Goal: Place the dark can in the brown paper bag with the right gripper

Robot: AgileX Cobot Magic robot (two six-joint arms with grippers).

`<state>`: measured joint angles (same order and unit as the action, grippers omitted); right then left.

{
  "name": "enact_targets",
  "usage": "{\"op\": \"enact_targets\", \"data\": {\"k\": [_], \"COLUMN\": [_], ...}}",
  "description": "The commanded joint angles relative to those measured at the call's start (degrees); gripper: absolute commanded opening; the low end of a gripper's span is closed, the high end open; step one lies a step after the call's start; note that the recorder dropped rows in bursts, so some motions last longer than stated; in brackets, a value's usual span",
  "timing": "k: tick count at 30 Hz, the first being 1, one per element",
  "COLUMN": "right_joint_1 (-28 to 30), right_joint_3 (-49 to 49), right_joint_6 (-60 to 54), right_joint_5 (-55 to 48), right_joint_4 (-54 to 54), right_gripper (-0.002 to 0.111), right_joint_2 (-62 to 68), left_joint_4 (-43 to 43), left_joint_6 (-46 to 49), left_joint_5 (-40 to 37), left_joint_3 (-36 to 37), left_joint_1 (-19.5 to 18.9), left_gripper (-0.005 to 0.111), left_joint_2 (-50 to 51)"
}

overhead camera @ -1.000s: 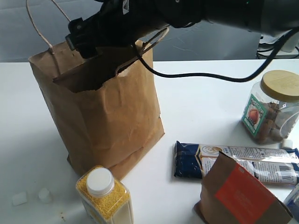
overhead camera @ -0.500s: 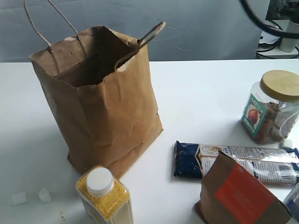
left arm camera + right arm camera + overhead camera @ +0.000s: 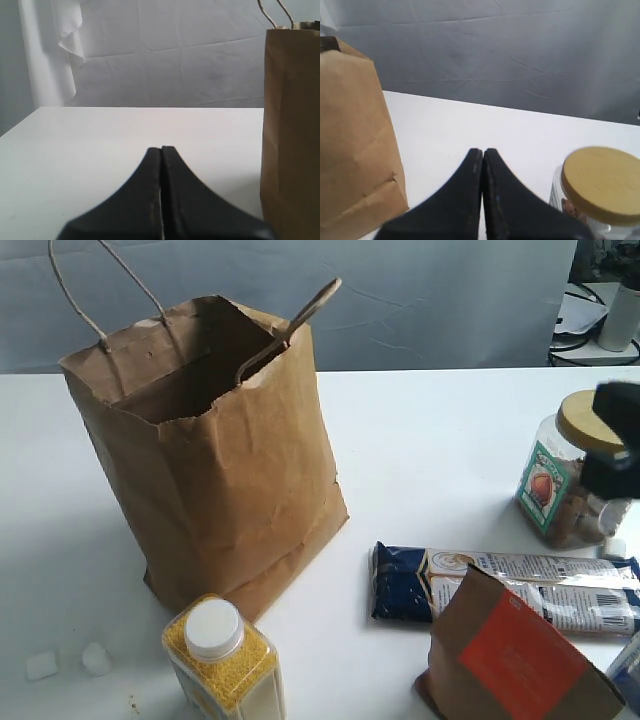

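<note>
The brown paper bag stands open at the left of the white table, its cord handles up; it also shows in the right wrist view and the left wrist view. The dark can is nowhere in view. My right gripper is a blurred black shape at the right edge, in front of the tan-lidded jar; its fingers are pressed together with nothing between them. My left gripper is shut and empty, well above bare table beside the bag, and out of the exterior view.
A clear jar with a tan lid stands at the right, also seen in the right wrist view. Dark blue snack packs, a brown pouch with an orange-red label, and a bottle of yellow grains lie along the front.
The right arm was over the bag's mouth a second ago, left the view, and now shows at the right edge by the jar. The bag's handles shifted slightly.
</note>
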<state>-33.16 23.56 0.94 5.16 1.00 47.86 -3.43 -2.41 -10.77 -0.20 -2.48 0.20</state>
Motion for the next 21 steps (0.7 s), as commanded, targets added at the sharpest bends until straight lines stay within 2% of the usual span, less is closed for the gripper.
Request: {"op": "enact_targets", "data": {"k": [1,6,14,16,21], "right_joint_1": [0.7,0.7,0.7,2.3,11.4], "right_joint_3": [-11.2,-21.7,-23.6,-23.6,-23.6], "right_joint_6": [-2.8,-7.8,-13.2,-13.2,-9.8], "right_joint_5": [13.9,24.6,21.1,19.3,10.6], "right_joint_4": [5.2,14.6,14.4,14.4,9.9], "right_gripper": [0.0,0.0,0.0,0.0,0.0], "right_joint_2": [-6.2,-12.4,-25.7,-28.7,-34.7], "left_joint_4": [-0.1,-0.1,-0.1,-0.1,-0.1], "left_joint_6": [-0.2,-0.2,-0.2,-0.2,-0.2], "left_joint_5": [0.3,0.3,0.3,0.3,0.3], "left_joint_3": [0.2,0.2,0.2,0.2,0.2], "left_joint_1": [0.3,0.3,0.3,0.3,0.3], "left_gripper": [0.0,0.0,0.0,0.0,0.0], "left_joint_2": [-0.2,-0.2,-0.2,-0.2,-0.2]}}
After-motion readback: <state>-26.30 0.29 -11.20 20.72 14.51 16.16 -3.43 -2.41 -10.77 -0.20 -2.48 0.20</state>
